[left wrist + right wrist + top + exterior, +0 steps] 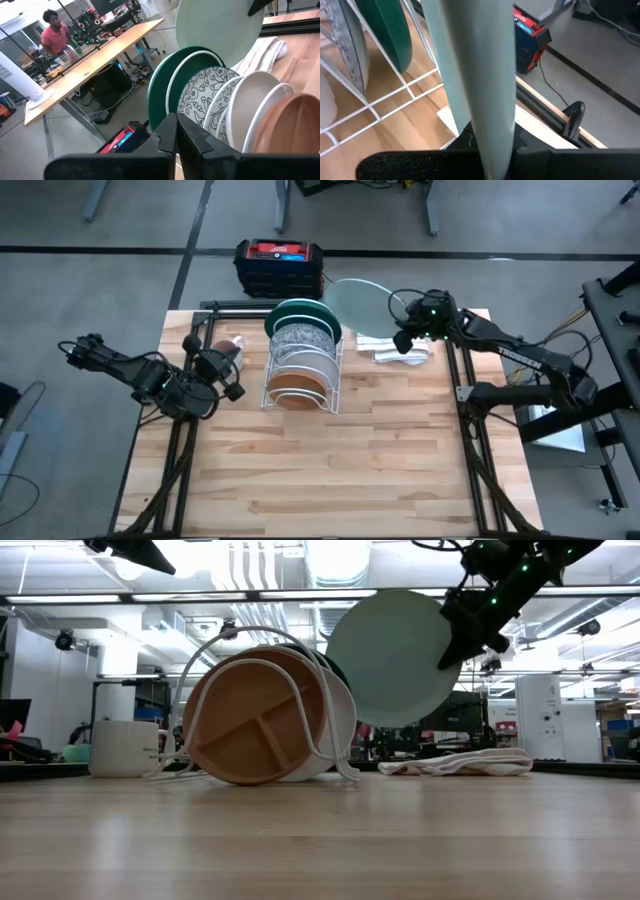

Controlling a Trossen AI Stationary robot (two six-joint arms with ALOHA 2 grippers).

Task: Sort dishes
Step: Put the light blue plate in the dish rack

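A white wire rack point(270, 370) in the middle of the table holds several plates on edge: dark green point(300, 312) farthest, then grey-patterned point(300, 337), white point(298, 360) and tan-brown point(255, 720) nearest. My right gripper point(400, 330) is shut on a pale green plate point(395, 658), which hangs in the air just beyond the rack's far right corner. My left gripper point(228, 375) hovers shut and holding nothing at the rack's left, near a mug point(232, 348). My right gripper pinches the pale green plate's rim point(490, 125) between its two fingers, on the side toward the table's right. The fingers come from the right, slanting down. The plate is lifted clear, standing nearly on edge and tilted, above the rack's far end.
Folded white cloths point(395, 350) lie on the table below the held plate, right of the rack. A red and black box point(280, 265) sits on the floor past the far edge. Bare wood stretches along the near half of the table.
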